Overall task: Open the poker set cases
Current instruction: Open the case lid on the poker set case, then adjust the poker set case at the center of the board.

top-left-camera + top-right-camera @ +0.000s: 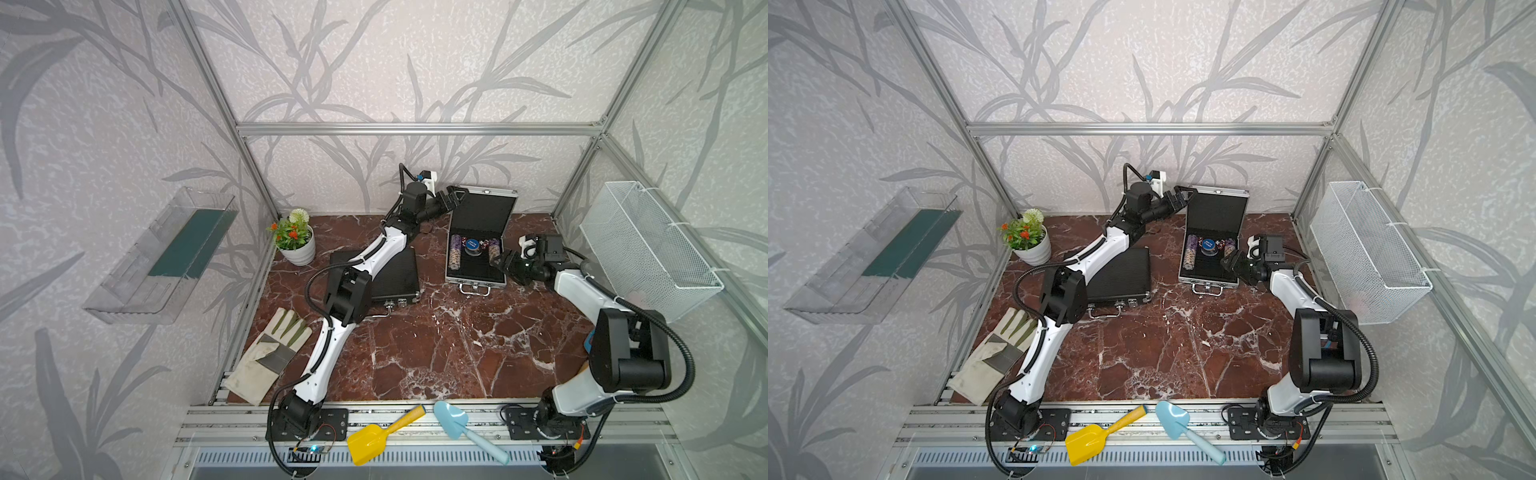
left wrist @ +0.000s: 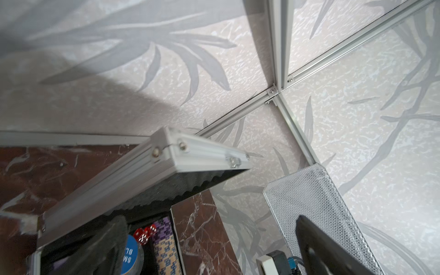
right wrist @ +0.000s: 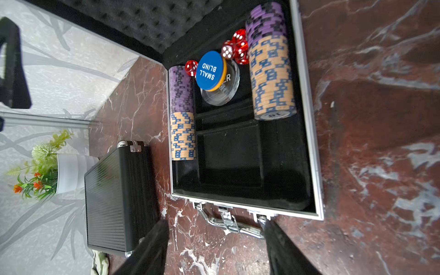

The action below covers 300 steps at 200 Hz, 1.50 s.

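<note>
**Left jaws:** spread wide and clamped on nothing, at the upper left corner of the lid [image 1: 484,210] of the silver case [image 1: 473,281]. **Right jaws:** apart, with only bare table [image 3: 214,250] between them. They are just beside the silver case's right side near its front, and its chrome handle [image 3: 228,225] lies just ahead of them.

The silver case stands open on the table, its foam-lined lid tilted up toward the rear wall. Its base holds 2 rows of purple and tan chips [image 3: 269,71], red dice [image 3: 239,47] and a blue disc [image 3: 209,70] marked SMALL BLIND.

The black case [image 1: 395,270] lies flat and shut to the left of the silver case, apart from it and partly under the left arm [image 1: 374,253].
</note>
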Each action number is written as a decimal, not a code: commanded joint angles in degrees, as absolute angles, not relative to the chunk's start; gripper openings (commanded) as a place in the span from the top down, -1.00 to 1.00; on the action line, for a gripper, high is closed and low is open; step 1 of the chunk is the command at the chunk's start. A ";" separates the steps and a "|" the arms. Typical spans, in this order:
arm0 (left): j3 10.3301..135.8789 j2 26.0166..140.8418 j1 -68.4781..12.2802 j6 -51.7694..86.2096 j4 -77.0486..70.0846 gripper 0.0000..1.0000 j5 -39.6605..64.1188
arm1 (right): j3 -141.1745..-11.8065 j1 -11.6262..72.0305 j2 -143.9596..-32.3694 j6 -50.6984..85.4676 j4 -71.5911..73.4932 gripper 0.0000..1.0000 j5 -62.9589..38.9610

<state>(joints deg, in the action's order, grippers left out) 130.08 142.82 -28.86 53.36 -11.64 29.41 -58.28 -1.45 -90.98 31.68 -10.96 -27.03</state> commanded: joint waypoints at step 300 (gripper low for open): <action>37.41 66.92 -1.19 38.53 11.81 -0.98 1.55 | -58.43 31.71 -108.01 43.23 12.32 -0.39 -29.45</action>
